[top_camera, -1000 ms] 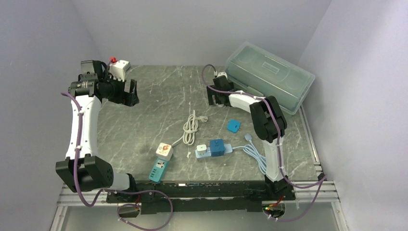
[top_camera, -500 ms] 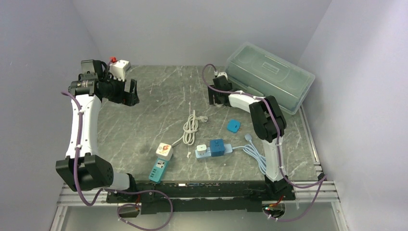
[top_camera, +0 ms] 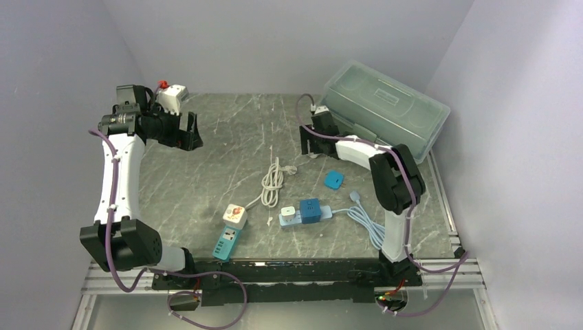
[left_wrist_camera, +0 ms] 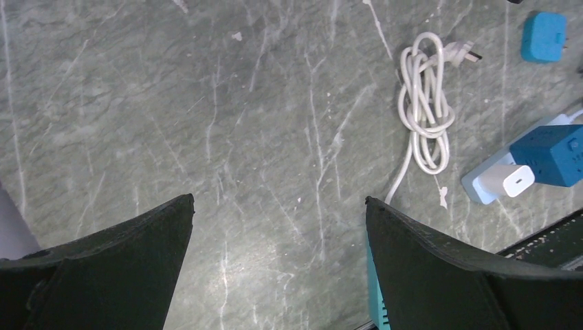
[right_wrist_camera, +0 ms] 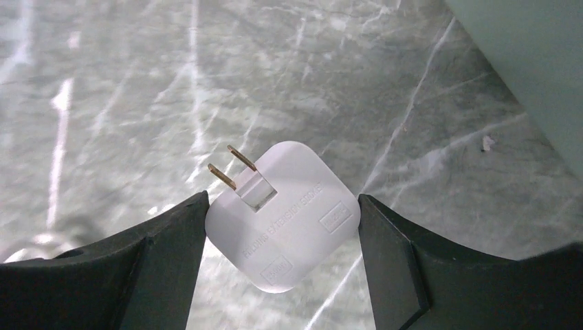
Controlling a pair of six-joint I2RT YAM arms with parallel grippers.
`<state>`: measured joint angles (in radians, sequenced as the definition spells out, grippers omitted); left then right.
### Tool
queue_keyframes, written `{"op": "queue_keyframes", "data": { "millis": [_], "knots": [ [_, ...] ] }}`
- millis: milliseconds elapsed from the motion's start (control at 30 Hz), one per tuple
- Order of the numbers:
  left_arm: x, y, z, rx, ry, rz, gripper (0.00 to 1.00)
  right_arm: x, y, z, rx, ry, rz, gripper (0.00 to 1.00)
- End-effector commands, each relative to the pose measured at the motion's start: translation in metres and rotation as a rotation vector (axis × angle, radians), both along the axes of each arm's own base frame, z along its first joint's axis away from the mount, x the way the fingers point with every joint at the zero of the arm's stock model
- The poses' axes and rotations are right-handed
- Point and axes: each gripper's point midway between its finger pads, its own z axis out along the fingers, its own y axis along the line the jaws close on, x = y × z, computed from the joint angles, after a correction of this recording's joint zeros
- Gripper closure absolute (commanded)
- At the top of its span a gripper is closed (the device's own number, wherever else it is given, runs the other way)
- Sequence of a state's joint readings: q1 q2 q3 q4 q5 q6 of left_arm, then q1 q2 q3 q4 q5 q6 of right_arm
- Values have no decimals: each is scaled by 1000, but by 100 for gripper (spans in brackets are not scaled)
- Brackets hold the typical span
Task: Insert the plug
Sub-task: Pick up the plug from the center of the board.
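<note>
There is one clear box (top_camera: pixel 385 110), far right, and one flat white plug (right_wrist_camera: pixel 282 213). Two coiled cords lie nearer: a white cord (top_camera: pixel 273 182) and a pale blue cord (top_camera: pixel 368 223).

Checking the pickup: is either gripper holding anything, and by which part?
Right gripper pinches the white plug adapter at opposite corners; left gripper is empty.

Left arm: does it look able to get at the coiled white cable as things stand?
Probably yes. The left gripper is open and empty, and the coiled white cable lies uncovered in its wrist view, with nothing between them.
</note>
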<state>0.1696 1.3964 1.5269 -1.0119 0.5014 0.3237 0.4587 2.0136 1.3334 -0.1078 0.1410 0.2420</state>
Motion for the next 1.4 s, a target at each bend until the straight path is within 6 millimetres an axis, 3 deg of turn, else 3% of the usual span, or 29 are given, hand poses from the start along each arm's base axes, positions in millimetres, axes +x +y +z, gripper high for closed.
{"op": "queue_keyframes", "data": {
  "millis": [0, 167, 467, 667, 933, 1133, 1233, 1367],
  "knots": [
    [6, -17, 17, -100, -37, -38, 0, 3, 25, 92, 167, -208, 100, 36],
    [11, -48, 29, -294, -2, -38, 0, -35, 59, 143, 211, -334, 242, 36],
    [11, -137, 46, -538, 134, -155, 0, -114, 129, 229, 247, -549, 460, 34],
    [6, -158, 48, -629, 208, -189, 0, -153, 151, 273, 305, -637, 549, 34],
    [-22, -179, 63, -731, 260, -275, 0, -176, 171, 295, 297, -693, 623, 34],
    [-36, -187, 67, -771, 301, -322, 1, -184, 186, 300, 279, -705, 660, 34],
    [-46, -190, 65, -789, 331, -346, 14, -185, 190, 303, 270, -713, 668, 34],
    [-55, -191, 65, -810, 353, -369, 44, -184, 187, 306, 253, -727, 658, 34]
  ]
}}
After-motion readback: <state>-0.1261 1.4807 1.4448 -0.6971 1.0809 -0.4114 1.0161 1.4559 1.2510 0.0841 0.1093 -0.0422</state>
